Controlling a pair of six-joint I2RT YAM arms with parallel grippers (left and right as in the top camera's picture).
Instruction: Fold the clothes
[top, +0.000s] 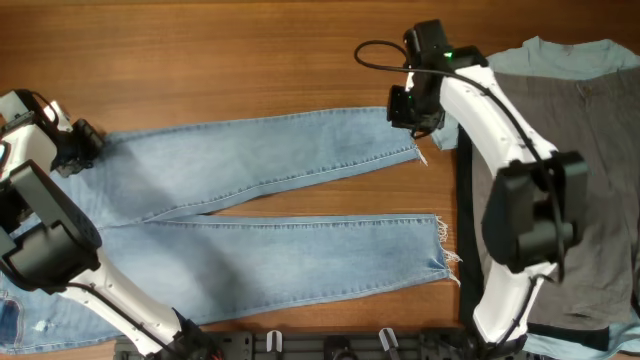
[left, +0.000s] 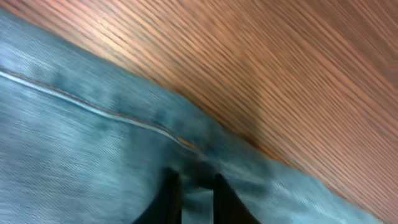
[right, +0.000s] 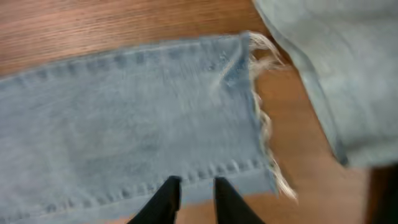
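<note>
The light-blue denim jeans (top: 260, 160) lie flat on the wooden table, waist at the left and both frayed hems pointing right. My left gripper (top: 82, 150) is at the jeans' upper left edge; in the left wrist view its fingers (left: 193, 183) are close together on a bunched fold of denim (left: 74, 143). My right gripper (top: 408, 118) is at the top corner of the upper leg's hem; in the right wrist view its fingers (right: 193, 186) are slightly apart above the stitched side seam of that leg (right: 137, 112) near the frayed hem. Both wrist views are blurred.
Grey trousers (top: 600, 150) lie on a pale-blue T-shirt (top: 560, 60) at the right, under my right arm. The T-shirt's edge shows in the right wrist view (right: 329, 62). Bare wood lies beyond the jeans at the top (top: 220, 60).
</note>
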